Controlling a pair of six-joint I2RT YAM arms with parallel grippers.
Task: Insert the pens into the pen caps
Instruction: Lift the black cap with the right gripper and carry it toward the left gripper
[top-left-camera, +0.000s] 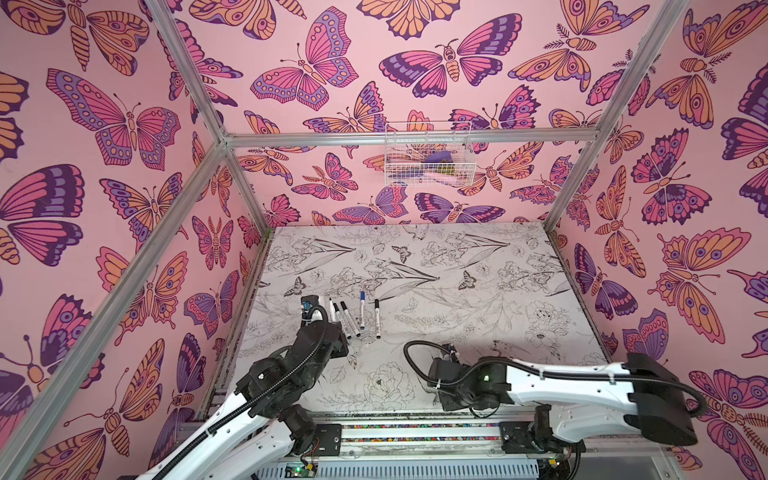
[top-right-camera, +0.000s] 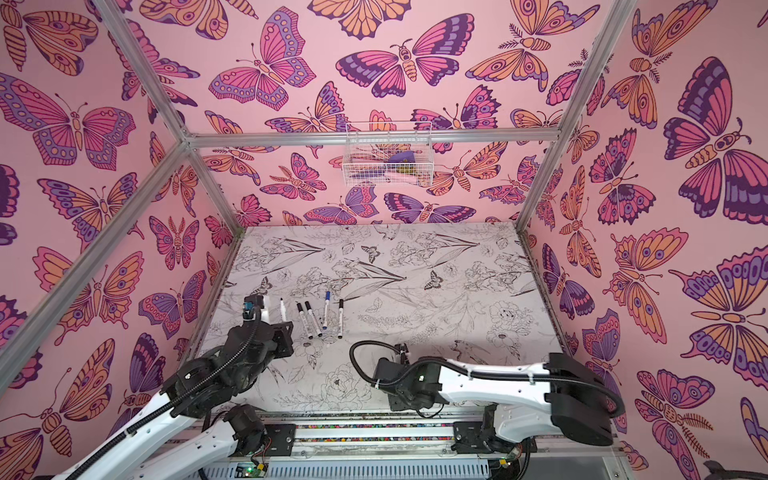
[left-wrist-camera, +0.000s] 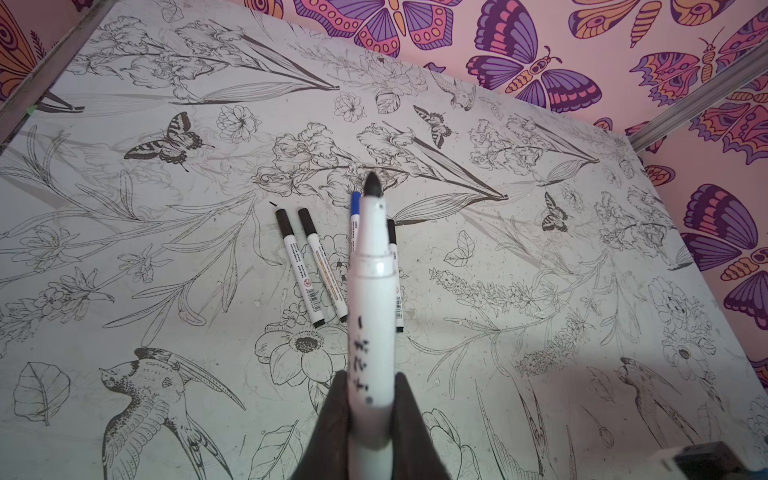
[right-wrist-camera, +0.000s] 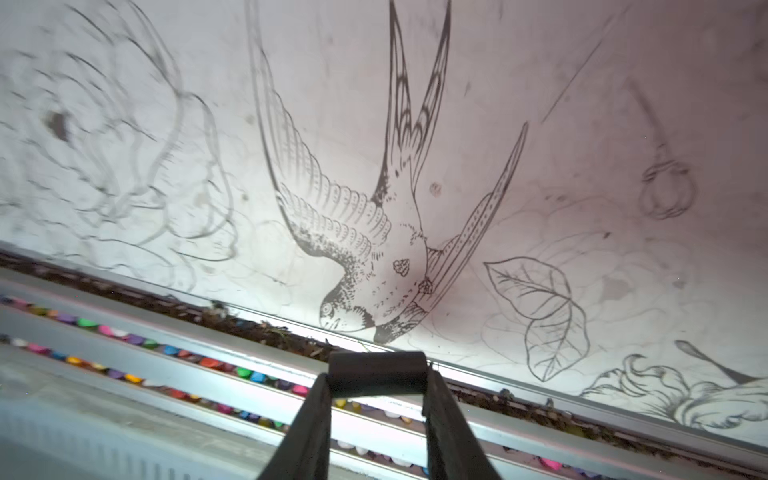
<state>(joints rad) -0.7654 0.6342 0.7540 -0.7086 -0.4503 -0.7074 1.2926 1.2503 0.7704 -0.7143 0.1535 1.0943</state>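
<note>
Over the flower-printed desk (left-wrist-camera: 124, 249), the left fingers (left-wrist-camera: 332, 419) are pinching an uncapped pen (left-wrist-camera: 370, 311), the right fingers (right-wrist-camera: 316, 415) a black cap (right-wrist-camera: 376, 372) — tip-to-mouth alignment is likely coming next

Table (top-left-camera: 478, 266): row of four pens (top-left-camera: 362, 313) lies on it, left of centre, side by side, each running near to far, their caps (left-wrist-camera: 284, 222) at the far ends. Left gripper (left-wrist-camera: 371, 386) sits just left of the row, above the table, with a fifth pen (left-wrist-camera: 371, 291) clamped between its fingers, tip toward the far side. Right gripper (right-wrist-camera: 378, 374) is nearer and right of the row, by the table's near edge, a loose cap (right-wrist-camera: 376, 371) crosswise between its fingers. Wire basket (top-left-camera: 428, 153) hangs on the far wall, above the table.
</note>
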